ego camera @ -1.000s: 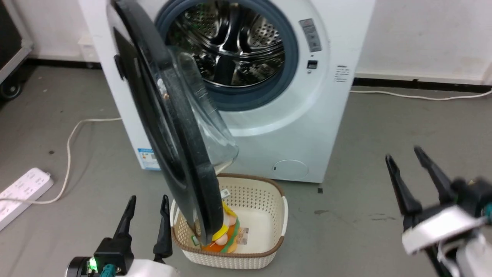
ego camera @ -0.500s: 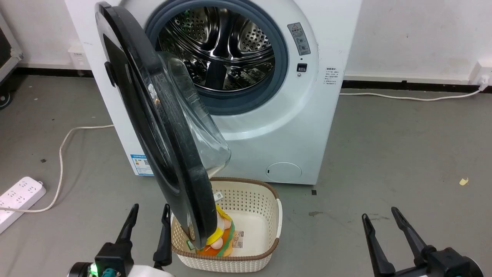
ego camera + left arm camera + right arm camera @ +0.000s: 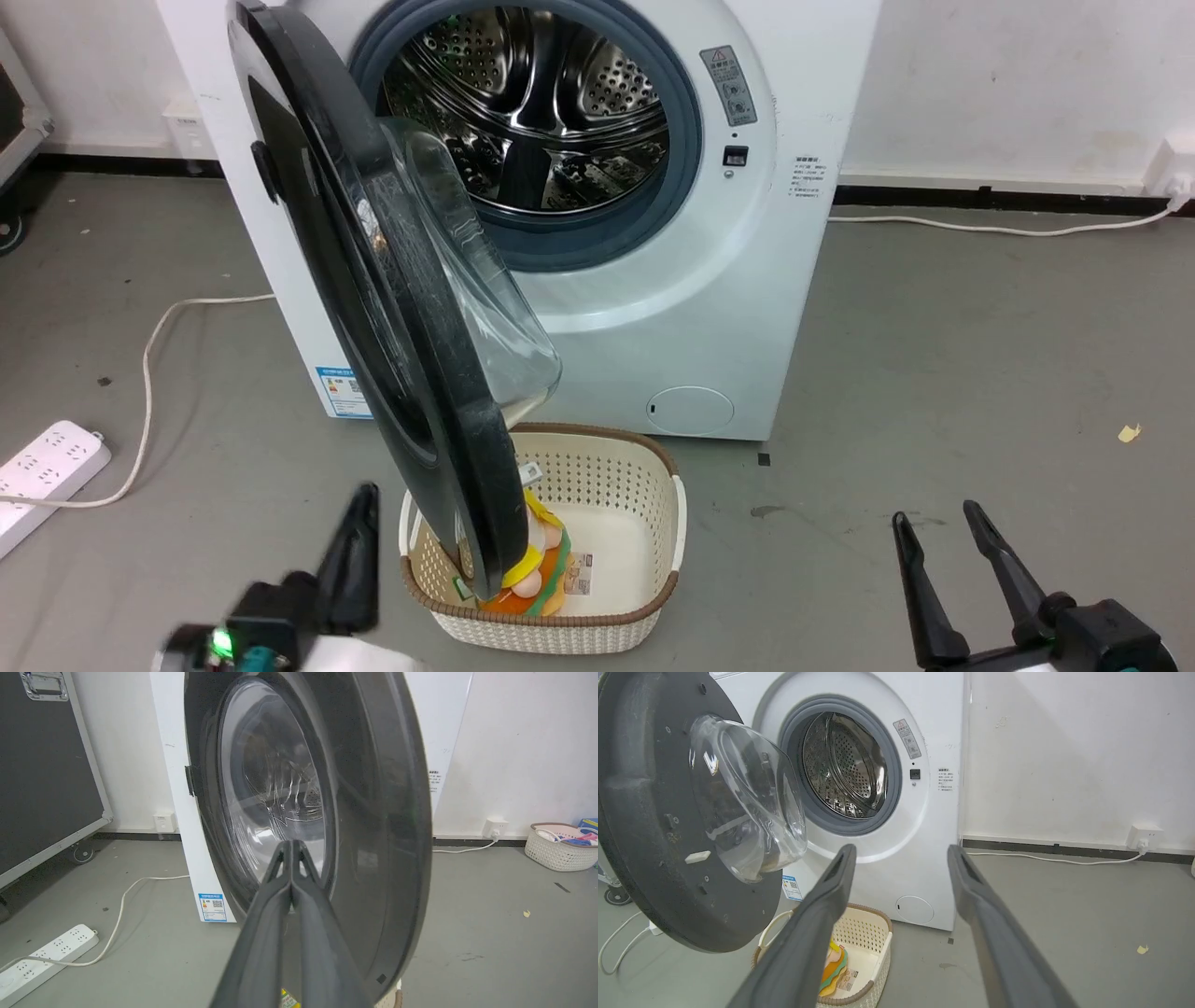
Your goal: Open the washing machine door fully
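Your door (image 3: 401,308) is roughly halfway: it sticks straight out from the washer (image 3: 709,308), hinged on the washer's left. The left gripper (image 3: 290,844) sits in front of the washer's left corner, fingers pressed together on nothing. The right gripper (image 3: 934,515) is well out from the washer's right, fingers spread. Next, I'd shove the inner side round toward the washer's left.

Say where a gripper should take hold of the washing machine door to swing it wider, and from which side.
Probably the free rim of the washing machine door, farthest from the hinge. It stands edge-on toward the robot, thin enough to pinch from the front, one finger on each face, clear of the bulging glass bowl.
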### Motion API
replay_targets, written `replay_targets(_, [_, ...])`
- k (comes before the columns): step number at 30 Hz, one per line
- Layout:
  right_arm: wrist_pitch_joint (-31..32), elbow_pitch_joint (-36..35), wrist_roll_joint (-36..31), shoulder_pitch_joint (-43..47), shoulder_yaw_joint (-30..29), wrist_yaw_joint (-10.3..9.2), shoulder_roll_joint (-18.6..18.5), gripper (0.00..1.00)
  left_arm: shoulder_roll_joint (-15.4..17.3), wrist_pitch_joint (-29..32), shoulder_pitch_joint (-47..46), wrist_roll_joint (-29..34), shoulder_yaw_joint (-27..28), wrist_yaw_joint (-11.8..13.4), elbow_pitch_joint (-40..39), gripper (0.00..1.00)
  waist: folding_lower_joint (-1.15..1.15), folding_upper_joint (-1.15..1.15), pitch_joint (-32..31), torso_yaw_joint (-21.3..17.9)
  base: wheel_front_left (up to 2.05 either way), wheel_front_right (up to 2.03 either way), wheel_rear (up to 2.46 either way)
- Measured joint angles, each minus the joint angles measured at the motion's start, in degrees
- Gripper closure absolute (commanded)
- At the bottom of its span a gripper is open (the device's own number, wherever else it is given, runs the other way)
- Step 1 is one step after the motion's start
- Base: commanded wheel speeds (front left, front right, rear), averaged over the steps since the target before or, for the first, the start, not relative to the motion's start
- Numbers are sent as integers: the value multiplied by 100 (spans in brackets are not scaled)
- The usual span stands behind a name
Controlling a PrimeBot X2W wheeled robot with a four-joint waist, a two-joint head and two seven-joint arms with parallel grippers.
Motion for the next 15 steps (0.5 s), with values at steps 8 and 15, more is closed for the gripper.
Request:
replay_targets(8, [0,-4,35,-4,-18,0,8,0,-9,-5,-598,-300,678,112,-1354,100,0,0,8,-9,0,0,0])
replay_targets(15, [0,1,36,-14,8,0,10,0,18,-5,-1508,-231,935,47,-2447,100,0,0,41,-72,0,0,0])
